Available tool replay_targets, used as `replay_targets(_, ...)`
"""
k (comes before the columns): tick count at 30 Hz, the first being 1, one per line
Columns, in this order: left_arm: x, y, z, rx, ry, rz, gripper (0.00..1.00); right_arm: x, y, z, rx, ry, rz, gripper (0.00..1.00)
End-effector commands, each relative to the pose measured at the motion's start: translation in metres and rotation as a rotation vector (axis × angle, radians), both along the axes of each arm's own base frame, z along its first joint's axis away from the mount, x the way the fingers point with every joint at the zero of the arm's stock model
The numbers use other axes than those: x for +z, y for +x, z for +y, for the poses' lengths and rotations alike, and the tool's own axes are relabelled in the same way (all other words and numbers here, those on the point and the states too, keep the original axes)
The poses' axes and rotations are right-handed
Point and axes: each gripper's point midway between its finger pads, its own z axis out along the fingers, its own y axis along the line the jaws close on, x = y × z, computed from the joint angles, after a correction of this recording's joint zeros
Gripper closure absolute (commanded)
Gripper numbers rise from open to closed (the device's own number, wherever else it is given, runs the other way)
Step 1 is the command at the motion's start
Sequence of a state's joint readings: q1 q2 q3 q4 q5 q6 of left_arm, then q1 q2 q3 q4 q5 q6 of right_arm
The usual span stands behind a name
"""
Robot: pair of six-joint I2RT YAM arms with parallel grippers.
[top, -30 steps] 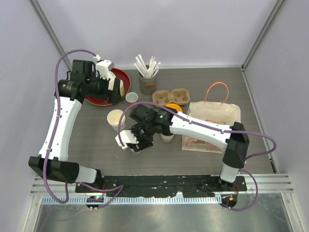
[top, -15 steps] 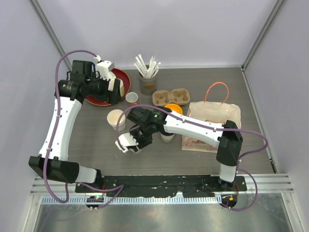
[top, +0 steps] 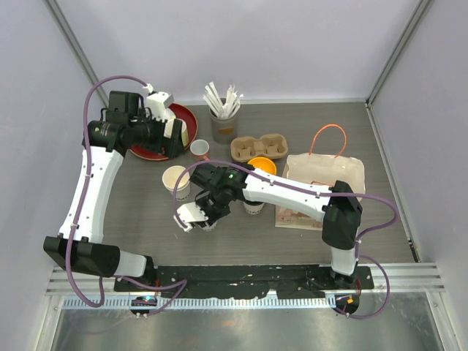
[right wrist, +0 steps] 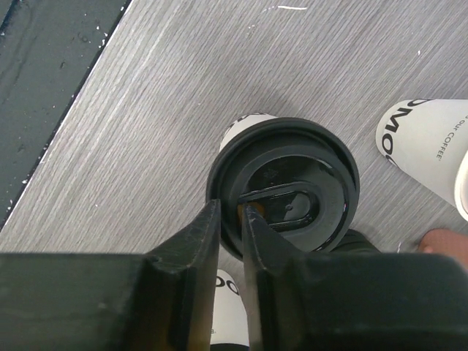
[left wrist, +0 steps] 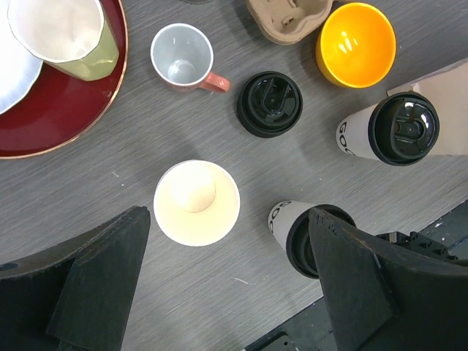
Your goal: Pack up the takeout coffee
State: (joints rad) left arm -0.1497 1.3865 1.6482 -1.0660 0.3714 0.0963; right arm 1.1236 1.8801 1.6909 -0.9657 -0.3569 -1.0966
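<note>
The takeout coffee (top: 253, 208) is two tapered cream-white paper cups with black printed lettering and glossy round black plastic lids. Both stand upright near the middle of the grey wood-grain table (left wrist: 110, 183). The nearer cup (right wrist: 245, 121) sits under the right gripper (right wrist: 232, 212). Its black fingers (right wrist: 194, 248) straddle the rim of the lid (right wrist: 292, 175) with only a narrow gap, and whether they press it cannot be told. The other cup (left wrist: 352, 137) stands just beside, near a pale paper bag (top: 322, 183). The left gripper (left wrist: 227, 219) hovers spread wide, holding nothing, above an open paper cup (left wrist: 196, 202). Beyond lie a loose black lid (left wrist: 270, 104), an orange bowl (left wrist: 356, 44) and a pulp carrier (top: 259, 146).
</note>
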Motion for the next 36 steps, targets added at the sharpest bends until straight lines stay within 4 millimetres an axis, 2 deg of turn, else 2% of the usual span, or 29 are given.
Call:
replay_targets(1,0.017,0.003,-0.002,-0.027,-0.019,-0.064,0.06,0.017,0.007,0.009,-0.013,0.047,-0.026,0.81)
replay_targets(3,0.018,0.002,-0.003,-0.036,-0.021,-0.064,0.06,0.021,0.005,0.009,-0.021,0.056,-0.023,0.88)
replay_targets(5,0.02,0.001,-0.004,-0.044,-0.026,-0.065,0.06,0.027,-0.001,0.01,-0.023,0.072,0.005,0.9)
replay_targets(8,0.021,0.002,-0.005,-0.047,-0.03,-0.069,0.06,0.048,-0.01,0.012,-0.034,0.103,0.052,0.97)
replay_targets(13,0.023,0.001,-0.009,-0.064,-0.045,-0.067,0.06,0.082,-0.012,0.008,-0.235,0.106,0.132,0.99)
replay_targets(14,0.023,0.002,-0.009,-0.064,-0.048,-0.065,0.06,0.103,-0.011,0.012,-0.274,0.141,0.14,0.99)
replay_targets(16,0.025,0.003,-0.01,-0.065,-0.054,-0.068,0.06,0.115,-0.013,0.005,-0.399,0.127,0.19,0.99)
replay_targets(17,0.025,0.003,-0.01,-0.064,-0.057,-0.067,0.06,0.132,-0.013,0.003,-0.423,0.166,0.189,0.99)
replay_targets(19,0.026,0.006,-0.012,-0.059,-0.066,-0.073,0.07,0.148,-0.011,-0.002,-0.51,0.195,0.2,0.99)
replay_targets(20,0.026,0.008,-0.014,-0.058,-0.077,-0.072,0.07,0.165,-0.009,-0.004,-0.54,0.238,0.191,0.99)
replay_targets(22,0.029,0.014,-0.017,-0.036,-0.113,-0.078,0.08,0.18,0.0,-0.013,-0.625,0.269,0.157,0.99)
replay_targets(23,0.029,0.016,-0.019,-0.035,-0.124,-0.08,0.09,0.197,0.001,-0.016,-0.676,0.312,0.165,0.99)
replay_targets(25,0.031,0.02,-0.022,-0.024,-0.146,-0.085,0.09,0.21,0.007,-0.027,-0.75,0.337,0.14,0.99)
replay_targets(26,0.031,0.021,-0.022,-0.02,-0.149,-0.083,0.09,0.223,0.007,-0.031,-0.794,0.368,0.151,0.99)
replay_targets(30,0.025,0.022,-0.027,-0.011,-0.182,-0.063,0.09,0.249,0.009,-0.069,-0.953,0.425,0.128,0.99)
replay_targets(32,0.024,0.021,-0.034,-0.029,-0.206,-0.053,0.1,0.256,0.018,-0.087,-1.054,0.452,0.086,0.99)
replay_targets(36,0.022,0.014,-0.05,-0.069,-0.203,-0.046,0.1,0.269,0.023,-0.131,-1.256,0.497,0.05,0.99)
